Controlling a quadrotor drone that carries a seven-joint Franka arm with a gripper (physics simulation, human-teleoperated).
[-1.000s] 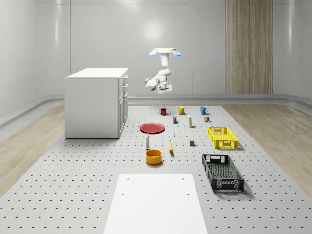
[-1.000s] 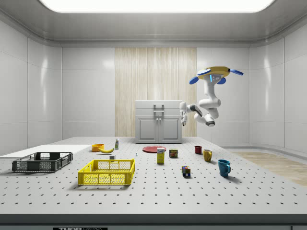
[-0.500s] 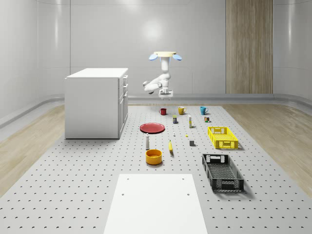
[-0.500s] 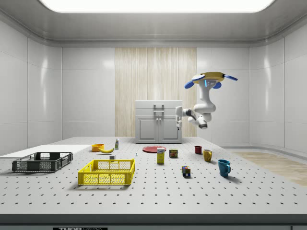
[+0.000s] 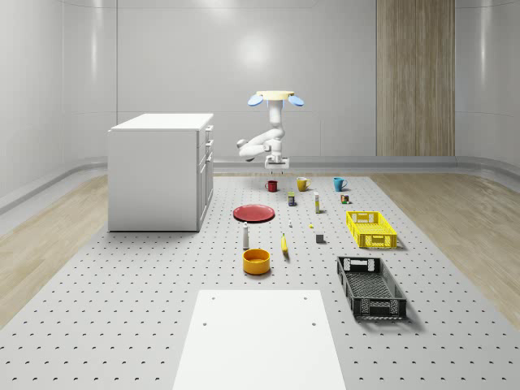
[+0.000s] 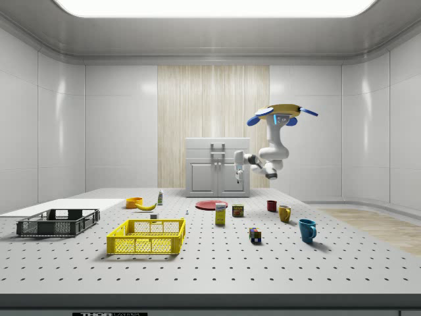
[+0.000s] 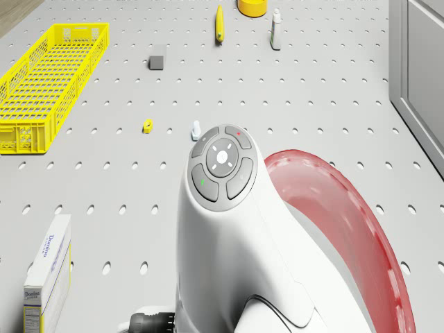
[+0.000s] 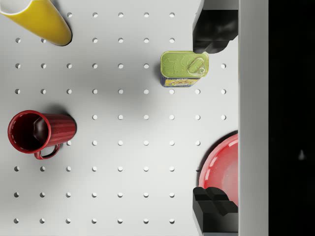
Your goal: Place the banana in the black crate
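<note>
Banana [image 5: 284, 244] lies between bowl [image 5: 256, 261] and crate [image 5: 370, 287]

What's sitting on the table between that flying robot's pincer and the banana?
In the whole-scene view, the red plate lies between the pincer, high above the red mug, and the banana. The drone hovers there.

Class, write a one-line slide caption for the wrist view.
Open gripper hovering above the pegboard table, looking down on a red mug, a tin and a red plate.
</note>
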